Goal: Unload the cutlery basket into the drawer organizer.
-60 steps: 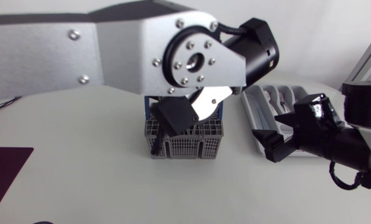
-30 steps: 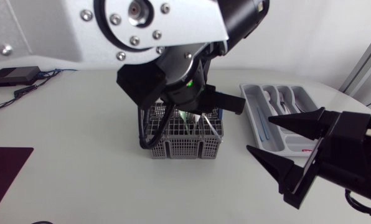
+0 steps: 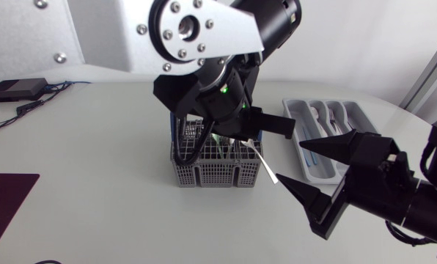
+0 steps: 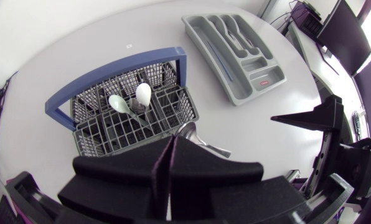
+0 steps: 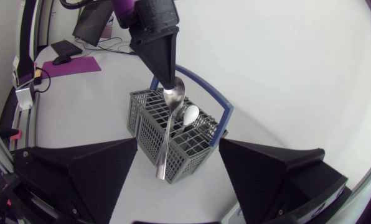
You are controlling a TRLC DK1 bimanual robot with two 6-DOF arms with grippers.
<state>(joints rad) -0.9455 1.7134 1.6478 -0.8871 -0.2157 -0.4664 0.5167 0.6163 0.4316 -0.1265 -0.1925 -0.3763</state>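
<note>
My left gripper (image 5: 168, 84) is clenched on a spoon (image 5: 170, 127) by its bowl, the handle hanging down beside the basket (image 3: 218, 174). My right gripper (image 3: 288, 161) gapes wide, empty, between the basket and the organizer (image 3: 328, 121).

In the head view the left arm (image 3: 204, 44) covers the far side of the basket (image 3: 218, 174), and the view's edge cuts the arm off. The metal spoon (image 5: 167, 137) hangs from the left end effector (image 5: 172, 86), whose 2 fingers hide the pinched part of its bowl. 2 pale spoons (image 4: 143, 94) stand in the basket, handles hidden down in the compartments. The right end effector (image 3: 290, 161) covers the near end of the organizer (image 3: 317, 117), whose cutlery includes spoons and forks. In the right wrist view both its fingers are cut off at the lower edge. At the near left of the surface (image 3: 94, 183), a dark red mat (image 3: 6, 205) is cut off by the edge.
</note>
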